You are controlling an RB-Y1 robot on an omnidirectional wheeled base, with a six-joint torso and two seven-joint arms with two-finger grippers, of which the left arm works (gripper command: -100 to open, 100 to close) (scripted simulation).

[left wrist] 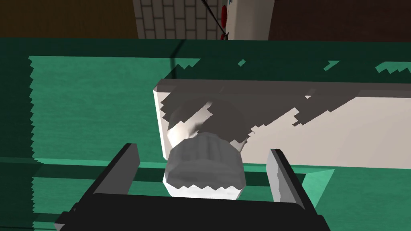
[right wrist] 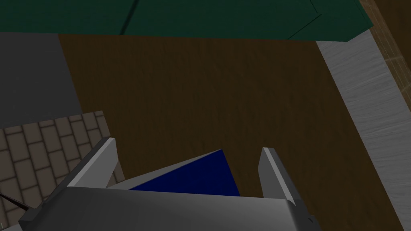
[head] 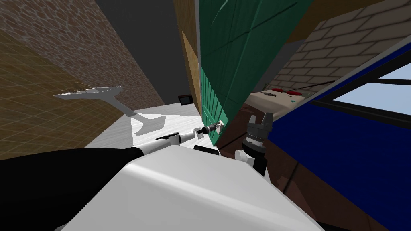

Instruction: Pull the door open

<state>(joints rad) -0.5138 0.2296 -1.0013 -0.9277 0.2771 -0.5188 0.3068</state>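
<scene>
Doorknob [left wrist: 204,172] between spread left gripper [left wrist: 204,151] fingers, ungrasped; green door [left wrist: 88,104] apparently ajar, pull mostly undone; right gripper [right wrist: 188,147] spread.

The door [head: 241,52] stands in the upper centre of the head view. Its knob [left wrist: 204,172] lies between my left fingers [left wrist: 127,168], touching neither; my right fingers [head: 267,119] lie right of them.

The door [head: 241,48] is green, its knob [left wrist: 204,168] pale grey, the brick wall [head: 345,40] grey-beige.
</scene>
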